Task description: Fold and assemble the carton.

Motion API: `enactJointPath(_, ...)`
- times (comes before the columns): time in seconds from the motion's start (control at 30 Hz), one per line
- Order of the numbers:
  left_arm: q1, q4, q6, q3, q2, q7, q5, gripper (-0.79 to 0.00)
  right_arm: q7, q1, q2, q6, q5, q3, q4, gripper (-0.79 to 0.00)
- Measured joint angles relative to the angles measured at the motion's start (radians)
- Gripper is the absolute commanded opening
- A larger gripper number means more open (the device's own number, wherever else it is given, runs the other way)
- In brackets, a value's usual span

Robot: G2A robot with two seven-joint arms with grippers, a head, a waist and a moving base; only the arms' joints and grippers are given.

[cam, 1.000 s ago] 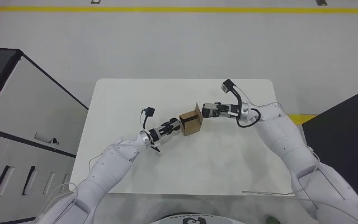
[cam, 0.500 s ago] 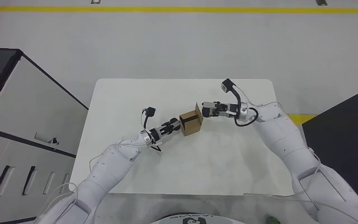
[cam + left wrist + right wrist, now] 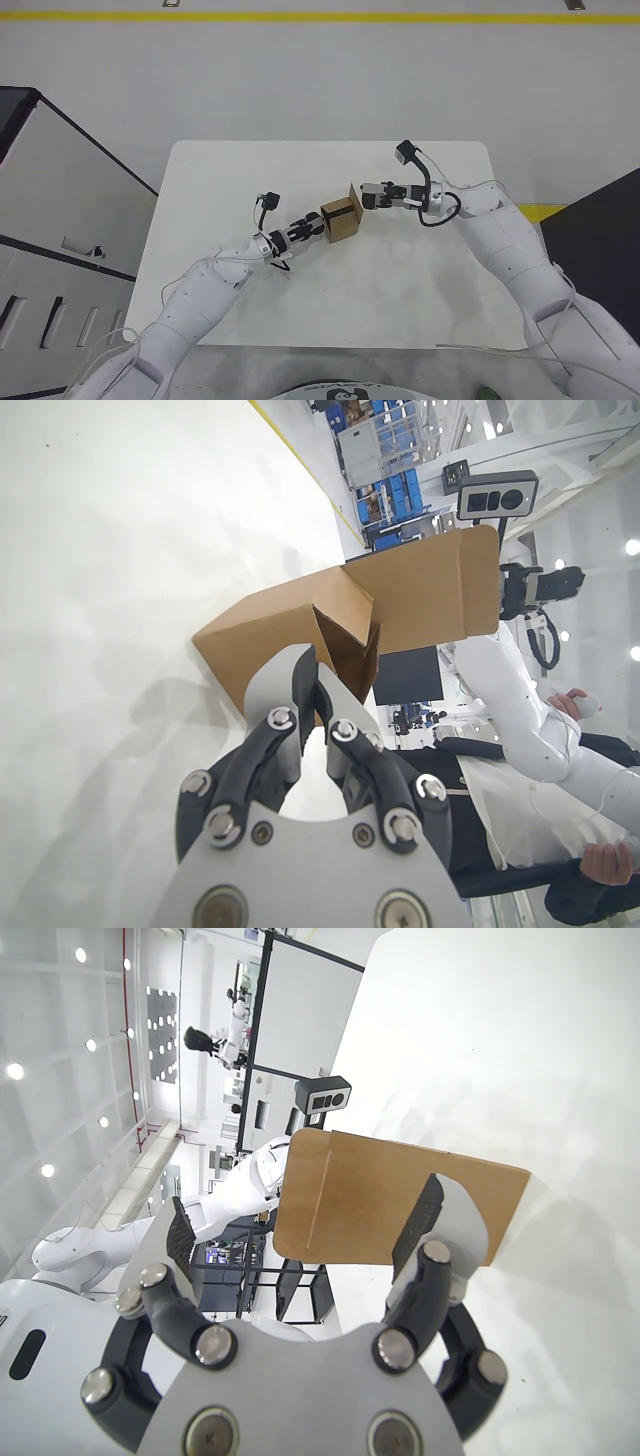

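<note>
Top view: your left gripper [image 3: 312, 228], at 8 o'clock of the brown cardboard carton [image 3: 341, 220], pinches its edge on the white table [image 3: 400, 300]; your right gripper [image 3: 366, 197], at 2 o'clock, gapes.

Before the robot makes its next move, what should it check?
1. Carton resting on the table: ok.
2. Left gripper shut on the carton's edge: ok.
3. Right gripper open at the carton's other side: ok.
4. Lid flap folded shut: not ok, it stands open.
5. Right gripper's fingers touching the cardboard: cannot tell.
</note>
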Motion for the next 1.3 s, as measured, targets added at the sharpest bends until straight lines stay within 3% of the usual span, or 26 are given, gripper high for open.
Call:
enactJointPath(0.33,-0.006,0.011,0.014,-0.002,-0.006,-0.025,-0.003,-0.785,-0.020,-0.001,0.002,0.013,-0.031,-0.001,-0.022,0.000)
enactJointPath(0.77,-0.008,0.026,0.002,-0.015,-0.011,-0.029,0.003,-0.785,-0.009,0.030,0.042,0.293,-0.327,0.030,-0.266,0.000)
enactJointPath(1.13,-0.010,0.014,-0.006,-0.023,-0.013,-0.046,0.015,-0.785,-0.013,0.029,0.044,0.299,-0.347,0.030,-0.285,0.000)
enactJointPath(1.3,-0.014,0.014,-0.002,-0.028,-0.012,-0.052,0.030,-0.785,0.014,0.031,0.056,0.357,-0.387,0.054,-0.338,0.000)
